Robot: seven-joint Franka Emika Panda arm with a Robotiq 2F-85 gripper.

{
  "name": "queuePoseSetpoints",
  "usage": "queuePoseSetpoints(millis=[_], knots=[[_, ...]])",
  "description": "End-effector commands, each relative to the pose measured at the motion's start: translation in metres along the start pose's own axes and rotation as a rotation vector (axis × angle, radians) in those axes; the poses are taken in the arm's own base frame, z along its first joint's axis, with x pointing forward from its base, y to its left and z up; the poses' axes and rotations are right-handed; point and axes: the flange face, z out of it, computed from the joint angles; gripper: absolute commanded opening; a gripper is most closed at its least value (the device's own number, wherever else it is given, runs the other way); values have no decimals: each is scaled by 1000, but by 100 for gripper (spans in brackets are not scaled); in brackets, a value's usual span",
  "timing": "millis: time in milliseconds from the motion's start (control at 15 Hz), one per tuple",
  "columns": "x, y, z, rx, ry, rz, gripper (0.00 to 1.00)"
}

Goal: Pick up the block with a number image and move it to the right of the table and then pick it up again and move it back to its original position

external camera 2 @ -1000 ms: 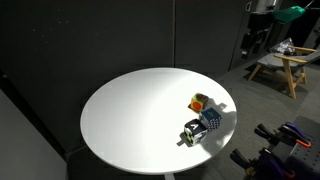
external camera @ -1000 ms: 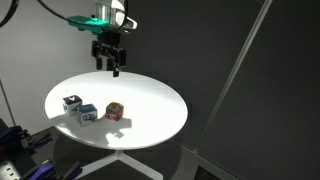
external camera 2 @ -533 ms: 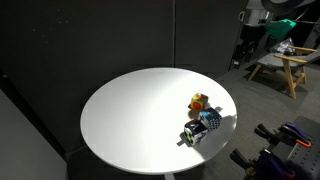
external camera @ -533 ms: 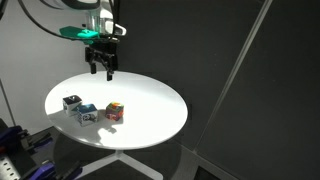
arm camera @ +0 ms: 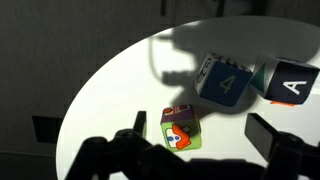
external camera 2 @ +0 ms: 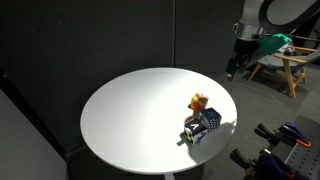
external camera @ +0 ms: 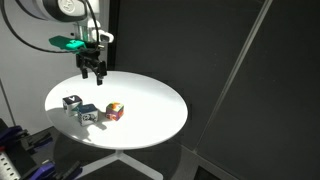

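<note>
Wrist view: number block [arm camera: 225,82] shows a "4"; it lies just beside the letter cube [arm camera: 292,82], with the red-and-yellow cube [arm camera: 180,128] near on its other side.
Block location: resting on the table [external camera: 150,120] near its edge, forming a triangle with the two other cubes, seen in both exterior views [external camera 2: 208,120].
Change: over the last second I have carried the gripper [external camera: 93,74] sideways from above the far rim toward the cubes' side. No cube has shifted.
Jaws: spread wide, holding nothing, well above the tabletop.
Task status: I judge this the approach to the first pickup; no transfer has begun.
Next move: centre over the number block, then descend.
Risk: the letter cube sits close, so a finger could nudge it.
</note>
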Motion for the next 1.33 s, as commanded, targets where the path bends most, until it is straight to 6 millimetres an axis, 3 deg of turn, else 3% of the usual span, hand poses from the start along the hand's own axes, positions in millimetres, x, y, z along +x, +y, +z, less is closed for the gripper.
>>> queuePoseSetpoints(millis=[0, 600, 1267], knots=[[0, -15, 17, -15, 0, 88, 100], [4, -43, 64, -49, -52, 264, 100], [0, -41, 70, -53, -79, 249, 100]])
